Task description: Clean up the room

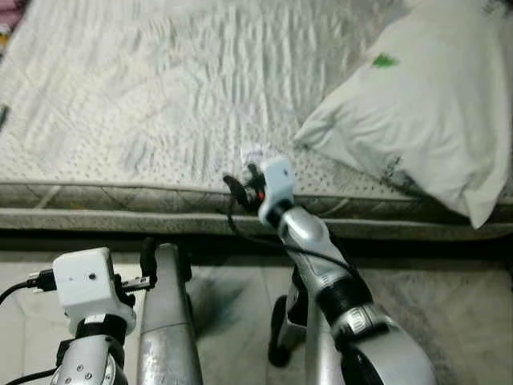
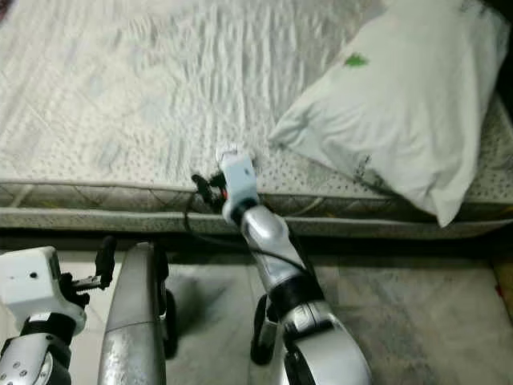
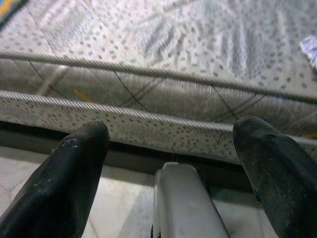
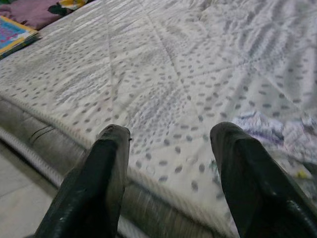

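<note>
A small crumpled wrapper [image 1: 253,151] lies on the dotted white sheet near the mattress's [image 1: 160,120] front edge; the right wrist view has it as crinkled white and purple foil [image 4: 277,131]. My right gripper [image 4: 168,134] is stretched out over that front edge, just short of the wrapper, open, with nothing between its fingers [image 4: 106,163]. My left gripper [image 3: 171,134] hangs low in front of the bed, open and empty, facing the mattress side [image 3: 148,94].
A large white pillow [image 1: 425,104] with a green mark lies on the bed's right side. A colourful book [image 4: 15,32] and purple cloth [image 4: 34,10] sit at the bed's far left. Pale tiled floor [image 1: 232,305] lies before the bed; a silver robot part [image 1: 164,321] stands there.
</note>
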Robot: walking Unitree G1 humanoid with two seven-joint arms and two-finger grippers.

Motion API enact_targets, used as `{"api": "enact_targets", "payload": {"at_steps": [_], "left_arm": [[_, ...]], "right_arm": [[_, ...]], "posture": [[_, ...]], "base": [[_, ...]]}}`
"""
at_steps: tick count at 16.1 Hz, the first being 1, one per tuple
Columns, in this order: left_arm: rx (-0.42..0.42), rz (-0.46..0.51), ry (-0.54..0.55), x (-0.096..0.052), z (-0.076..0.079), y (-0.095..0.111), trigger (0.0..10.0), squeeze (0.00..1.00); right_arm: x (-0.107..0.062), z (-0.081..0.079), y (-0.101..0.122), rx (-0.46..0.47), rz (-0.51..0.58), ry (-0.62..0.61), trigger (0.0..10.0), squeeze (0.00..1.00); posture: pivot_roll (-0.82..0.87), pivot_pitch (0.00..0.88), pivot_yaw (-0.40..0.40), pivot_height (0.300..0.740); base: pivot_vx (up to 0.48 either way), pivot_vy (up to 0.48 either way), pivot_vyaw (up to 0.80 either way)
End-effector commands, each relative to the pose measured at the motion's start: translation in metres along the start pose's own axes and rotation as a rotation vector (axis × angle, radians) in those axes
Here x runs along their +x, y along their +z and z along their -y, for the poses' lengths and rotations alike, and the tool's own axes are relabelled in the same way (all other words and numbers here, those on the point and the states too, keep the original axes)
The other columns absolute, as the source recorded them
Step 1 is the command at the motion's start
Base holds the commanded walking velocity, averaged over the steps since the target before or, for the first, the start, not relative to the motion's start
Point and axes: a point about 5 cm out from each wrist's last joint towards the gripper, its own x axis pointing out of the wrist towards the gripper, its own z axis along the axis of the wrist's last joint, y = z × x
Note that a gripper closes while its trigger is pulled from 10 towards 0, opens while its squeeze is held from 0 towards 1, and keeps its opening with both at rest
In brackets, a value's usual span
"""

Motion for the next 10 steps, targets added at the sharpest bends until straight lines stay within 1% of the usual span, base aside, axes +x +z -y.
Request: {"api": "enact_targets", "payload": {"at_steps": [1,3,4,5,6,7,9,10], "left_arm": [[0.013,-0.012,0.009,-0.005,-0.001,0.001,10.0,0.00],[0.019,-0.015,0.000,-0.007,0.001,0.001,10.0,0.00],[0.018,-0.018,0.001,-0.008,0.001,0.001,10.0,0.00],[0.018,-0.020,0.000,-0.008,0.001,0.001,10.0,0.00],[0.017,-0.022,-0.004,-0.009,0.003,0.001,10.0,0.00],[0.020,-0.024,-0.009,-0.009,0.004,0.001,10.0,0.00],[0.020,-0.023,-0.010,-0.009,0.006,0.001,10.0,0.00],[0.019,-0.022,-0.010,-0.008,0.006,0.002,10.0,0.00]], "right_arm": [[0.000,0.002,-0.004,0.005,-0.002,-0.039,10.0,0.00],[0.009,0.003,0.004,0.000,0.006,-0.095,10.0,0.00],[0.012,0.002,0.005,-0.024,0.006,-0.115,10.0,0.00],[0.014,0.000,0.006,-0.026,0.009,-0.117,10.0,0.00],[0.018,-0.004,0.008,-0.060,0.006,-0.138,10.0,0.00],[0.020,-0.007,0.008,-0.058,0.008,-0.148,10.0,0.00],[0.023,-0.013,0.002,-0.135,-0.031,-0.197,10.0,0.00],[0.022,-0.015,-0.004,-0.161,-0.064,-0.207,10.0,0.00]], "posture": [[0.18,0.350,-0.063,0.538],[0.18,0.355,-0.067,0.538],[0.18,0.356,-0.069,0.538],[0.18,0.356,-0.071,0.538],[0.18,0.356,-0.071,0.538],[0.18,0.354,-0.074,0.538],[0.19,0.353,-0.080,0.538],[0.20,0.354,-0.083,0.538]], "base": [[0.000,0.000,0.00],[0.000,0.000,0.00],[0.000,0.000,0.00],[0.000,0.000,0.00],[0.000,0.000,0.00],[0.000,0.000,0.00],[0.000,0.000,0.00],[0.000,0.000,0.00]]}}
